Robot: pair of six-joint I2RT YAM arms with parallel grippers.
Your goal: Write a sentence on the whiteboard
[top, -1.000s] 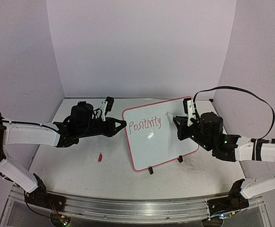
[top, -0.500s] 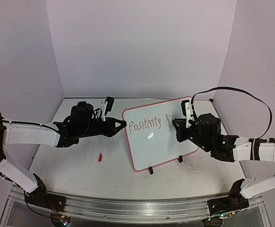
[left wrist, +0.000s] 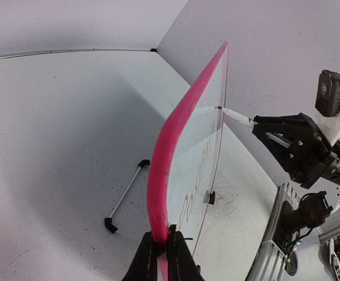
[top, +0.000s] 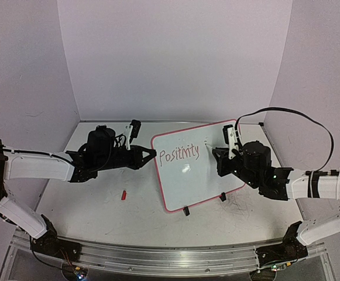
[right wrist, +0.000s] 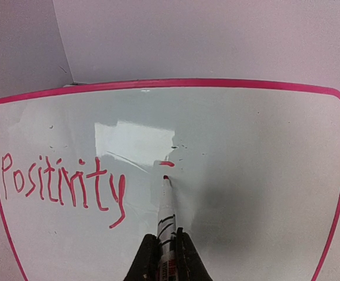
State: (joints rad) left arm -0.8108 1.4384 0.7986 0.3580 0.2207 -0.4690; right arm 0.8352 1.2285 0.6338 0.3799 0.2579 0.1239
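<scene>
Setting: robot lab cell. You face plain white walls (top: 175, 58) boxing a scuffed table (top: 88, 206), aluminium rail (top: 158, 258) along its near edge.

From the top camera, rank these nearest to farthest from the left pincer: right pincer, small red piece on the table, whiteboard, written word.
1. whiteboard: left edge clamped in the left pincer.
2. written word: on the board, just right of that pincer.
3. small red piece: on the table, toward the near edge.
4. right pincer: across the board, holding the marker.
</scene>
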